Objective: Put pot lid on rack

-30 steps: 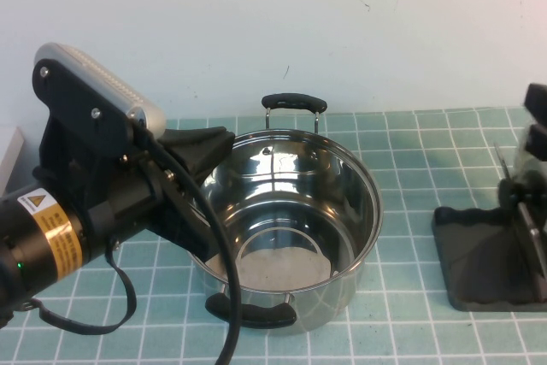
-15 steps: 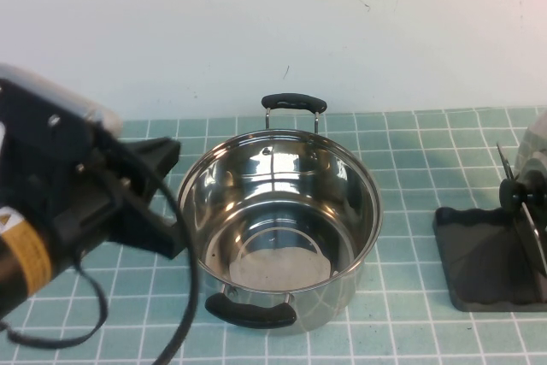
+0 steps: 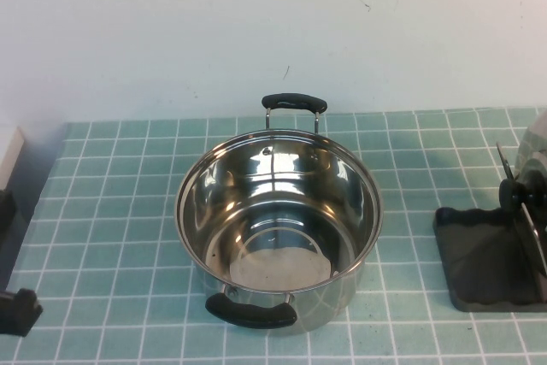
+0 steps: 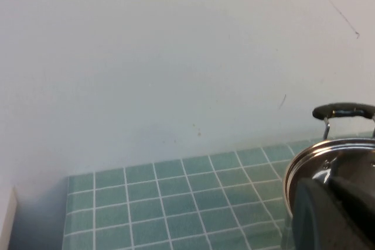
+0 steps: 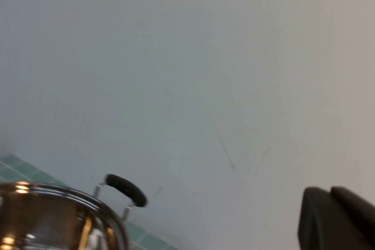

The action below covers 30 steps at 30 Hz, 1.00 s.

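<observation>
The pot lid stands on edge in the rack at the far right of the high view, half cut off by the frame, its black knob facing the pot. The steel pot sits uncovered mid-table. My left gripper is low at the table's left, fingers together and empty, pointing toward the pot's rim. Only a dark bit of the left arm shows in the high view. My right gripper is shut and empty, raised against the wall, out of the high view.
The pot has two black handles, one at the back and one at the front. A white wall rises behind the green tiled table. A pale object sits at the left edge.
My left arm has pulled back leftward from beside the pot and nearly left the high view. The pot, lid and rack have not moved.
</observation>
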{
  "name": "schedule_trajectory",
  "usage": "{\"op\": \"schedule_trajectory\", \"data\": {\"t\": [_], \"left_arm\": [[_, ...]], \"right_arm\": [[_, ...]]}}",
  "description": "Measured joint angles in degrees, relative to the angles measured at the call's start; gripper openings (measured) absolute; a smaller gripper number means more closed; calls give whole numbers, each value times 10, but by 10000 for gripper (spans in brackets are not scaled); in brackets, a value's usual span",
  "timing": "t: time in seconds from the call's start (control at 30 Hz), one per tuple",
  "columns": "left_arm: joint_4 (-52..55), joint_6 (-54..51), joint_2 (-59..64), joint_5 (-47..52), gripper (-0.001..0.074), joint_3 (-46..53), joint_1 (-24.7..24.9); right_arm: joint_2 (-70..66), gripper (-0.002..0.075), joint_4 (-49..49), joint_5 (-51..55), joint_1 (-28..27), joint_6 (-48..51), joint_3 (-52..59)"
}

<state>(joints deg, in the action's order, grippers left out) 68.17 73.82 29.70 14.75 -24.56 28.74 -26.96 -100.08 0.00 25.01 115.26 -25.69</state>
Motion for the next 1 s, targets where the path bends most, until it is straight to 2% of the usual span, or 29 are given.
{"op": "schedule_trajectory", "data": {"t": [0.17,0.27,0.37,0.47,0.7,0.9,1.0], "left_arm": [[0,0,-62,2,-1,30,0],[0,0,-77,2,-1,40,0],[0,0,-80,2,-2,45,0],[-1,0,-80,4,-2,46,0],[-1,0,-81,4,-2,46,0],[-1,0,-81,4,-2,46,0],[-1,0,-81,4,-2,46,0]], "right_arm": [[1,-1,0,-94,0,98,0],[1,-1,-1,-153,0,126,0],[1,-1,-3,-166,0,134,0],[1,-1,-4,-124,0,123,0],[1,-1,-3,62,0,102,0],[1,-1,3,92,0,99,0],[1,-1,4,37,0,85,2]]}}
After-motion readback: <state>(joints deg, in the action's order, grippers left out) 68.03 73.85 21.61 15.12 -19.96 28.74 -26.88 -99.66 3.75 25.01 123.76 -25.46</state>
